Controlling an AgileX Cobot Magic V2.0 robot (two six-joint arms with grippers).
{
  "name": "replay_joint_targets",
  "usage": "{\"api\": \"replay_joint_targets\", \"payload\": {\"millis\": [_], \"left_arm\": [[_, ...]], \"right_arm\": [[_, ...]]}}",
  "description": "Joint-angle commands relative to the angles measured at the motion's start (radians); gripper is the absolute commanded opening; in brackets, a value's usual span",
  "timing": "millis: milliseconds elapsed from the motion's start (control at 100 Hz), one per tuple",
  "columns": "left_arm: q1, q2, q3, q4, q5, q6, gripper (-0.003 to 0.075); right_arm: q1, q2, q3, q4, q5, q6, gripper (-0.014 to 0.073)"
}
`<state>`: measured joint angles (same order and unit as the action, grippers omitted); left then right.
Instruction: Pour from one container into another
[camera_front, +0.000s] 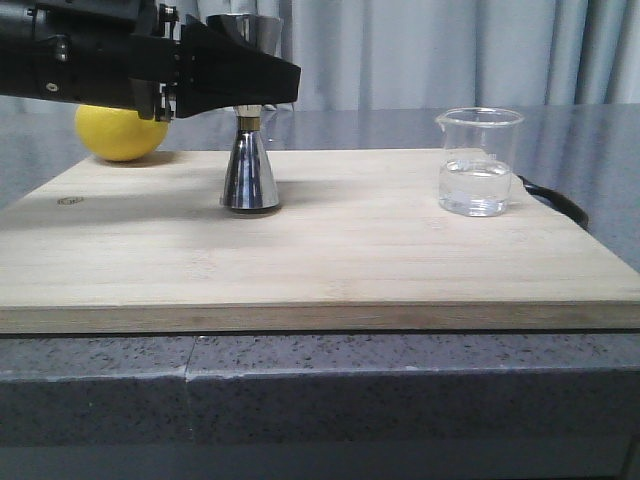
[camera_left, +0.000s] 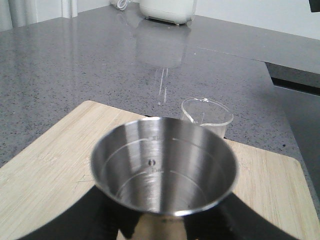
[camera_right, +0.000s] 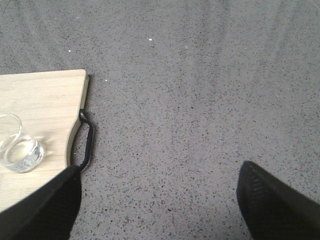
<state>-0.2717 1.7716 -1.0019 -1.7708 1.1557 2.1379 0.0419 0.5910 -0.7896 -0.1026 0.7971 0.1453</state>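
Wooden cutting board (camera_front: 400, 270), yellow lemon (camera_front: 118, 135), grey speckled counter (camera_right: 200, 100)

A grey speckled counter (camera_front: 400, 400) is covered by a pale wooden board (camera_front: 330, 260). A yellow fruit (camera_front: 120, 132) is seen at the board's far left edge.

The front camera sits low, level with the cutting board (camera_front: 320, 250), looking across it toward the curtains. The left wrist camera looks forward over the steel jigger (camera_left: 164, 165) at close range, and the right wrist camera looks down on grey desk (camera_right: 200, 100) beside the board's handle; all three catch the glass beaker (camera_front: 479, 162).
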Motion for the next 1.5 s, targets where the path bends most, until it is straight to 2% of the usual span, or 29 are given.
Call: {"api": "replay_joint_targets", "payload": {"millis": [0,250,370,500,650,740,910,1060,1250,1490], "left_arm": [[-0.010,-0.037,-0.029,-0.093,0.099,0.005,0.0237],[-0.010,-0.037,-0.046,-0.093,0.099,0.005,0.0229],[-0.010,-0.037,-0.075,-0.093,0.099,0.005,0.0229],[-0.010,-0.037,-0.106,-0.093,0.099,0.005,0.0229],[-0.010,-0.037,-0.113,-0.093,0.097,0.005,0.0229],[-0.010,-0.037,-0.113,-0.093,0.090,0.005,0.0229],[-0.010,-0.037,-0.113,-0.093,0.090,0.005,0.0229],[-0.010,-0.037,-0.113,-0.093,0.090,0.005,0.0229],[-0.010,-0.037,-0.113,-0.091,0.090,0.005,0.0229],[-0.010,-0.037,-0.113,-0.091,0.090,0.005,0.0229]], "right_arm": [[-0.003,0.010,-0.037,-0.011,-0.076,-0.008,0.0575],[-0.003,0.010,-0.037,0.021,-0.124,-0.023,0.0575],[-0.003,0.018,-0.037,0.163,-0.173,-0.160,0.0575],[-0.003,0.075,-0.079,0.274,-0.137,-0.309,0.0575],[0.010,0.187,-0.154,0.341,-0.074,-0.379,0.0575],[0.069,0.260,-0.197,0.357,-0.053,-0.400,0.0575],[0.278,0.414,-0.280,0.300,0.011,-0.403,0.0575],[0.344,0.524,-0.327,0.295,0.021,-0.396,0.0575],[0.344,0.578,-0.289,0.323,-0.123,-0.380,0.0575],[0.369,0.566,-0.038,0.425,-0.588,-0.444,0.0575]]}}
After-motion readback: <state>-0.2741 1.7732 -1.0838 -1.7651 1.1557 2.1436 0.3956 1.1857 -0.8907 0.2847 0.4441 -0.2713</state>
